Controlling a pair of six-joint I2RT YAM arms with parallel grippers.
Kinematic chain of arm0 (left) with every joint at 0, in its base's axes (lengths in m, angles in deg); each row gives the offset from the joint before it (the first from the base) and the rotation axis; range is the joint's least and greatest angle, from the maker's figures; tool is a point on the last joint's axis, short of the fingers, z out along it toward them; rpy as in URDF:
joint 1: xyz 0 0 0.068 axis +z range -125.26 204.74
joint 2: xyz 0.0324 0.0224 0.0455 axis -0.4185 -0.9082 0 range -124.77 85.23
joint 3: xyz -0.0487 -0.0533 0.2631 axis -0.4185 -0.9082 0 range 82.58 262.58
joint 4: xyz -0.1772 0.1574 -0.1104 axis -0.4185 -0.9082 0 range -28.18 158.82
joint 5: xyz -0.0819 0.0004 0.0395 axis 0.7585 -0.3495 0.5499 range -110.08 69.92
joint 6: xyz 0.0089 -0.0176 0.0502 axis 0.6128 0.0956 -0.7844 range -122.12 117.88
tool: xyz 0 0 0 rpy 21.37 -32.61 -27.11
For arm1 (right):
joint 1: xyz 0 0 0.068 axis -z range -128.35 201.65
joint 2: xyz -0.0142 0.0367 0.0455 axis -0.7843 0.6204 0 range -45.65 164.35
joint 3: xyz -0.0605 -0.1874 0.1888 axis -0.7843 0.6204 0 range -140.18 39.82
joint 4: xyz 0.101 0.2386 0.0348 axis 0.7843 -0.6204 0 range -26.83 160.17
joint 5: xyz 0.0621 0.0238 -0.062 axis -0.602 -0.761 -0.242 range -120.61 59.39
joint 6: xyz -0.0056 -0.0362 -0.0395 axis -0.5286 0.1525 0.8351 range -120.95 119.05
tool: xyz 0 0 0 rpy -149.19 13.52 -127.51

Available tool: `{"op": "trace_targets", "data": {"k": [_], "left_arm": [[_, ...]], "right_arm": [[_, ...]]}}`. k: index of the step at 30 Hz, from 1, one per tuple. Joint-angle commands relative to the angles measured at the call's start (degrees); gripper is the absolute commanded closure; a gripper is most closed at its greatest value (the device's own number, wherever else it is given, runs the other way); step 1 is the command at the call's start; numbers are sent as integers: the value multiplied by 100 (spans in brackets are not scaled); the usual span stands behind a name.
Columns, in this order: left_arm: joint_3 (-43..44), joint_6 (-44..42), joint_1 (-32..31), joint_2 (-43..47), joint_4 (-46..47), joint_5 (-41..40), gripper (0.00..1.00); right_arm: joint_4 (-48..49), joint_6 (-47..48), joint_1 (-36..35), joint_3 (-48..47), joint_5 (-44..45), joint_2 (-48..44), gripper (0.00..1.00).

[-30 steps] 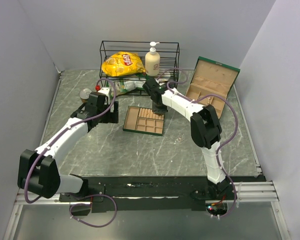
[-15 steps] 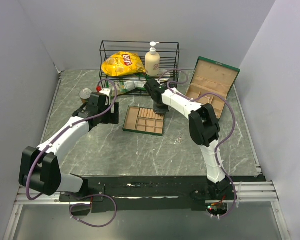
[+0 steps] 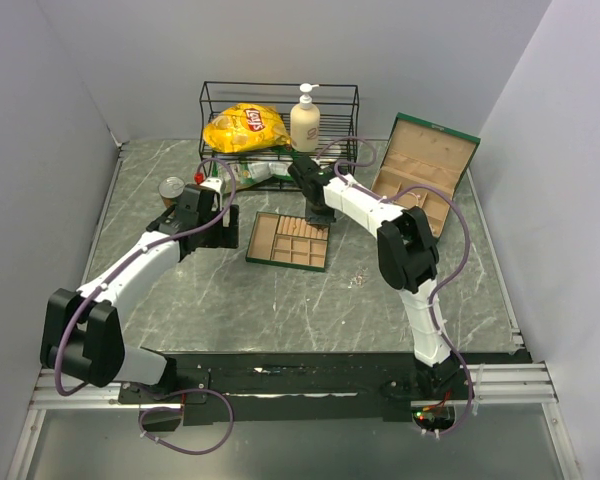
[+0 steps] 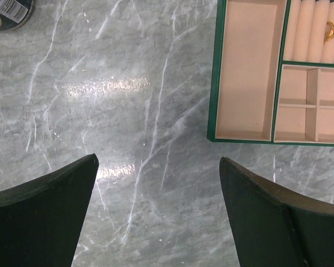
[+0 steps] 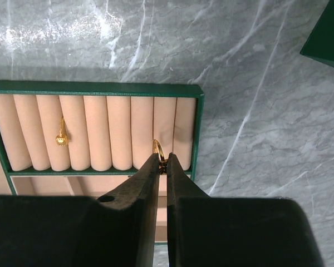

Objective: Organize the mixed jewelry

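The green tray with tan compartments (image 3: 288,240) lies mid-table. My right gripper (image 5: 162,158) hangs over its row of padded rolls, shut on a small gold ring (image 5: 157,148) whose loop sticks out past the fingertips, at the second slot from the tray's right rim (image 5: 198,133). A second gold ring (image 5: 62,135) sits tucked between rolls further left; it also shows in the left wrist view as a gold ring (image 4: 329,32). My left gripper (image 4: 158,161) stands open over bare marble, left of the tray's edge (image 4: 213,83), with nothing between its fingers.
An open green jewelry box (image 3: 420,175) stands at the back right. A wire basket (image 3: 278,120) at the back holds a yellow chip bag (image 3: 245,127) and a soap bottle (image 3: 305,118). A tin can (image 3: 170,187) stands beside the left arm.
The left gripper has stayed in place, still open. The right gripper has stayed shut on the ring over the tray, edging slightly back.
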Motion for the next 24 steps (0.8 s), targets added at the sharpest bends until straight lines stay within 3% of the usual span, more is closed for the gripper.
{"op": "trace_targets", "data": {"k": [1, 24], "left_arm": [[288, -53, 15, -56, -1, 48, 4], [332, -35, 15, -196, -27, 136, 4]], "right_arm": [[-40, -138, 58, -329, 48, 132, 100], [47, -288, 67, -268, 197, 255, 100]]}}
